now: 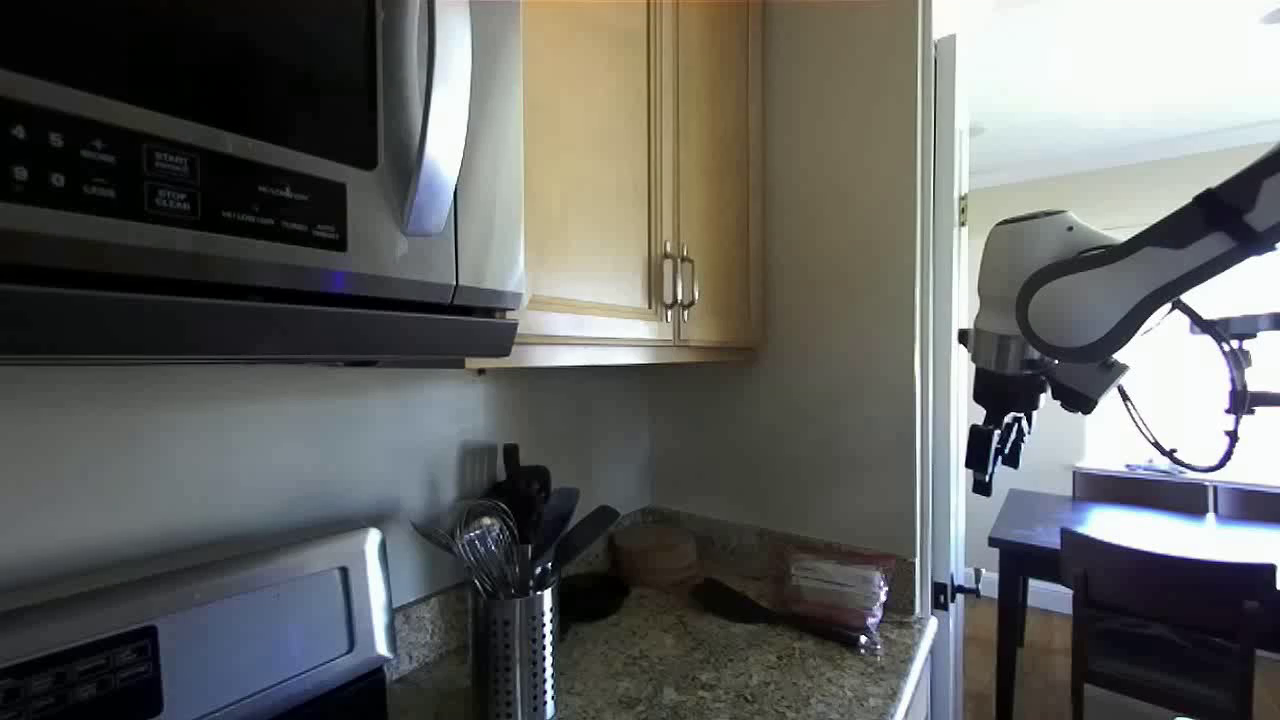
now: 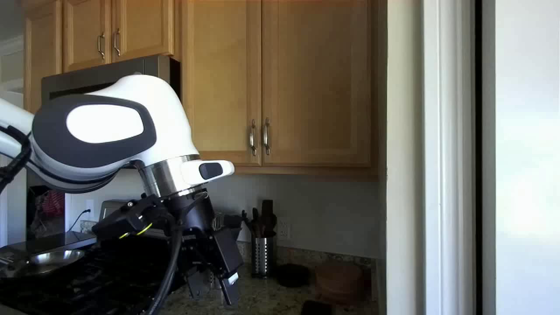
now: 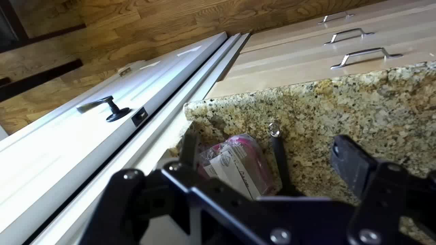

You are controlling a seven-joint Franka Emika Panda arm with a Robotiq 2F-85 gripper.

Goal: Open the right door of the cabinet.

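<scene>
The cabinet (image 1: 620, 355) is light-maple wood and hangs on the wall. It also shows in an exterior view (image 2: 306, 173). Its right door (image 1: 715, 170) is shut in both exterior views (image 2: 317, 83). The right door's slim silver bar handle (image 1: 688, 280) is on its left edge (image 2: 266, 136), beside the left door's handle (image 2: 253, 138). My gripper (image 1: 998, 465) hangs apart from the cabinet, lower than the handles (image 2: 213, 295). In the wrist view its fingers are wide apart (image 3: 265, 146), pointing over the counter, with nothing held. The cabinet is out of the wrist view.
A stainless microwave (image 1: 420, 270) adjoins the cabinet. A perforated utensil holder (image 1: 515, 655) stands on the granite counter (image 3: 368, 115). A plastic-wrapped package (image 3: 235, 163) and a black-handled utensil (image 3: 281, 156) lie there. A white door (image 3: 85, 136) with a dark lever stands by the counter's end.
</scene>
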